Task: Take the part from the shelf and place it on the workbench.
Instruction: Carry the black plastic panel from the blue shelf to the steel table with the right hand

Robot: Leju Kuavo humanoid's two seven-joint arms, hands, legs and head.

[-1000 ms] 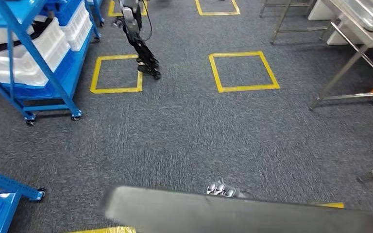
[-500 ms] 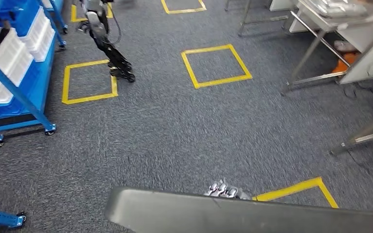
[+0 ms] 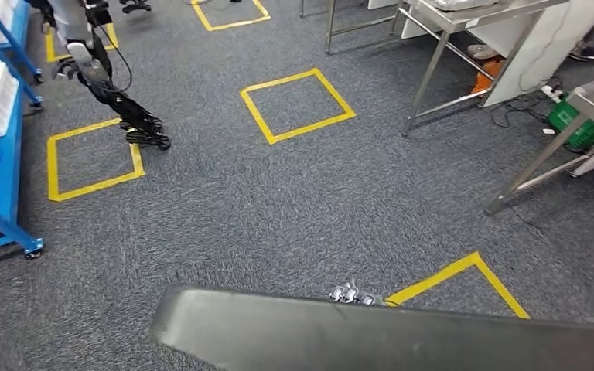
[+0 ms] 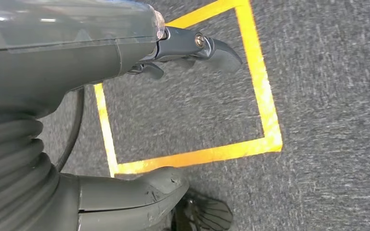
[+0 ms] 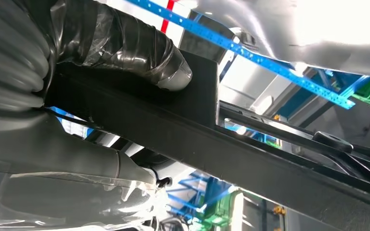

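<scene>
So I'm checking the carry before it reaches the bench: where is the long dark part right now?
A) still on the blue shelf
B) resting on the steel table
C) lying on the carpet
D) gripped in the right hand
D: in the right wrist view the right hand wraps its fingers around the long dark part, which in the head view spans the foreground above the carpet.

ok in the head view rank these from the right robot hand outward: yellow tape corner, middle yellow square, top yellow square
1. yellow tape corner, on the floor just right of the right robot hand, which holds the part
2. middle yellow square, ahead, mid-floor
3. top yellow square, far ahead at the top edge
</scene>
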